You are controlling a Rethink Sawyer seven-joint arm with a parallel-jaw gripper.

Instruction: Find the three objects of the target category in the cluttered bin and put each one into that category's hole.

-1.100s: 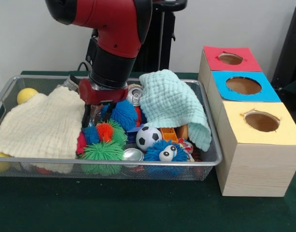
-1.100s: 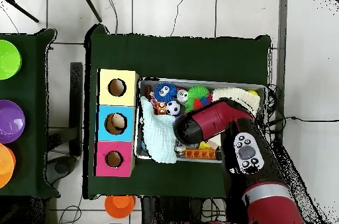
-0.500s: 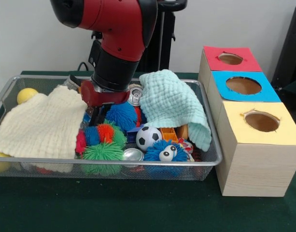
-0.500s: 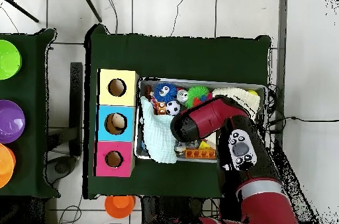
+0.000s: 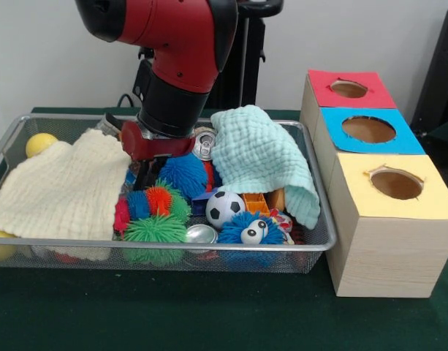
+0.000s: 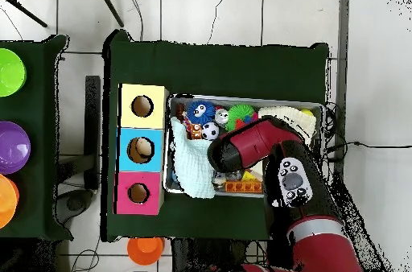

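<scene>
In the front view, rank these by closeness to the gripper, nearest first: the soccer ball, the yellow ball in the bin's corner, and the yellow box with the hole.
1. Soccer ball: in the bin, just right of and below the gripper.
2. Yellow ball: at the bin's far left corner, beyond the cream cloth.
3. Yellow box: outside the bin, far right.

One wire bin [image 5: 320, 235]; two cloths, cream [image 5: 59, 191] and mint [image 5: 264, 157]; three boxes, red-topped [image 5: 348, 89], blue-topped [image 5: 370, 130], yellow-topped [image 5: 395, 183]; one soccer ball [image 5: 224, 208]; two yellow balls [image 5: 39, 143].
</scene>
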